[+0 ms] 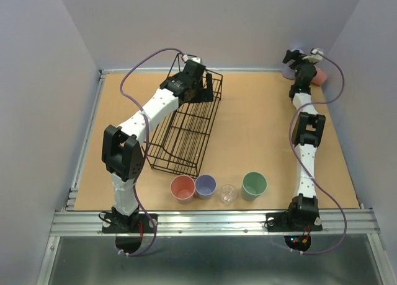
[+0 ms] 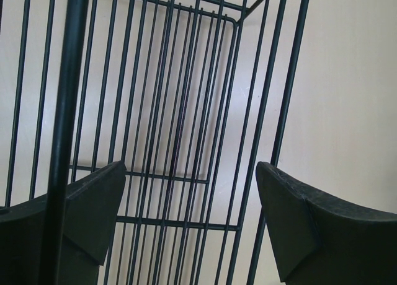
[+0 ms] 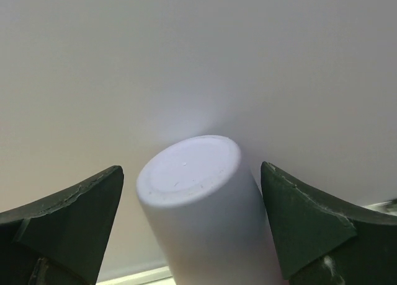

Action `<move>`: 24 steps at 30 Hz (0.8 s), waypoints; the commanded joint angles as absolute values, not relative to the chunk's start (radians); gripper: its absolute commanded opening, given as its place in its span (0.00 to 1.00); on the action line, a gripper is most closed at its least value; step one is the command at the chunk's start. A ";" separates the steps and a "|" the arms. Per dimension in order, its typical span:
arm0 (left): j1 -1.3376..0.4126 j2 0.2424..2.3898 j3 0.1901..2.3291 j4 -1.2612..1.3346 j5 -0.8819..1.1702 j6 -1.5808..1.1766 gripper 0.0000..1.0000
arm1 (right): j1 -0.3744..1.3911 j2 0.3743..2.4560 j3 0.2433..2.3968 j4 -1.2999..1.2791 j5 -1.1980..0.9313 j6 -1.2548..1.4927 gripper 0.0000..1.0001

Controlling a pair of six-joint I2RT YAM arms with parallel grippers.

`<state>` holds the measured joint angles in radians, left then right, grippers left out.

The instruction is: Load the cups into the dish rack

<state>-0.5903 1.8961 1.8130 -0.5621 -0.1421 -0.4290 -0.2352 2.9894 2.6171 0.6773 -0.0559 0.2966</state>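
The black wire dish rack (image 1: 186, 127) stands at the left middle of the table, with no cup in it. My left gripper (image 1: 203, 88) is open at the rack's far end; its wrist view shows only rack bars (image 2: 180, 111) between the spread fingers (image 2: 93, 198). My right gripper (image 1: 296, 56) is in the far right corner, open around a lavender cup (image 3: 198, 198) whose base faces the camera; the fingers stand just off its sides. A salmon cup (image 1: 320, 77) stands beside it. A salmon cup (image 1: 183, 188), a lavender cup (image 1: 205, 186), a clear cup (image 1: 228, 193) and a green cup (image 1: 254, 184) stand in a row at the front.
Grey walls close in the table at the back and both sides; the back wall is right behind the lavender cup (image 3: 186, 62). A metal rail (image 1: 211, 220) runs along the front edge. A thick rack bar (image 2: 65, 111) passes close in front of my left finger.
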 commanded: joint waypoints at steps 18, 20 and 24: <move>-0.611 1.577 1.490 -0.387 -0.219 -0.477 0.96 | -0.038 2.801 2.450 0.515 -0.006 0.272 0.97; -0.609 1.560 1.456 -0.380 -0.219 -0.482 0.96 | -0.032 2.812 2.453 0.525 0.026 0.259 0.97; -0.611 1.528 1.419 -0.382 -0.213 -0.494 0.96 | -0.002 2.839 2.464 0.535 0.086 0.203 0.92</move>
